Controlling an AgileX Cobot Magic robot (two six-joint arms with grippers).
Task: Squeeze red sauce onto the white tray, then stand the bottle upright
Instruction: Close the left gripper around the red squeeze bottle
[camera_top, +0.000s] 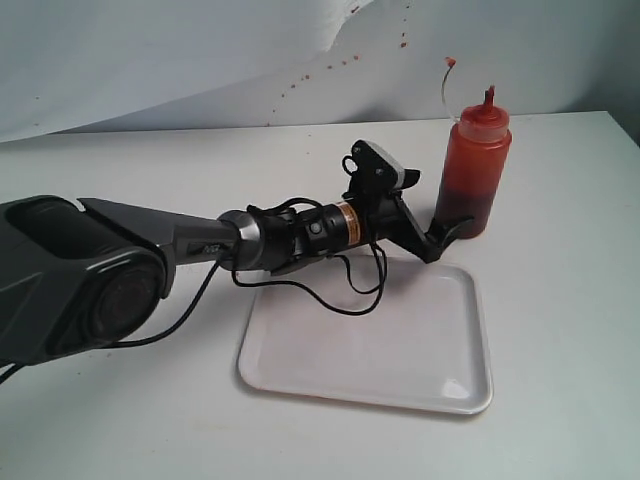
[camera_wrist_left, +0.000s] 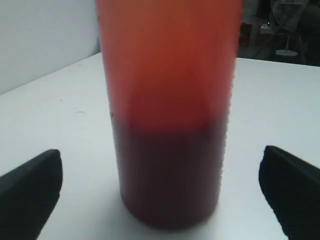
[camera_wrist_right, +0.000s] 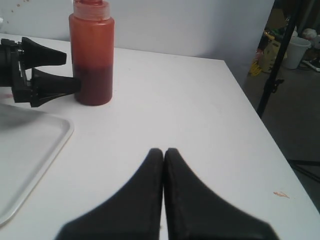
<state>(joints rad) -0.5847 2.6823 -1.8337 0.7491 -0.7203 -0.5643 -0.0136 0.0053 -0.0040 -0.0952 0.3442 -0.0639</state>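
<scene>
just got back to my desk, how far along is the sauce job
Nothing looks done yet: the sauce sits in the bottle, none shows on the tray. In hand: the left gripper is open, its fingers either side of the upright bottle, not closed on it. The right gripper is shut, apart from it. Left: grip, squeeze onto the tray, stand the bottle back up.

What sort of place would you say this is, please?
Probably a robotics lab bench rather than a kitchen: a white table with a spattered sheet backdrop, a robot arm at the bottle, and a black stand past its edge.
</scene>
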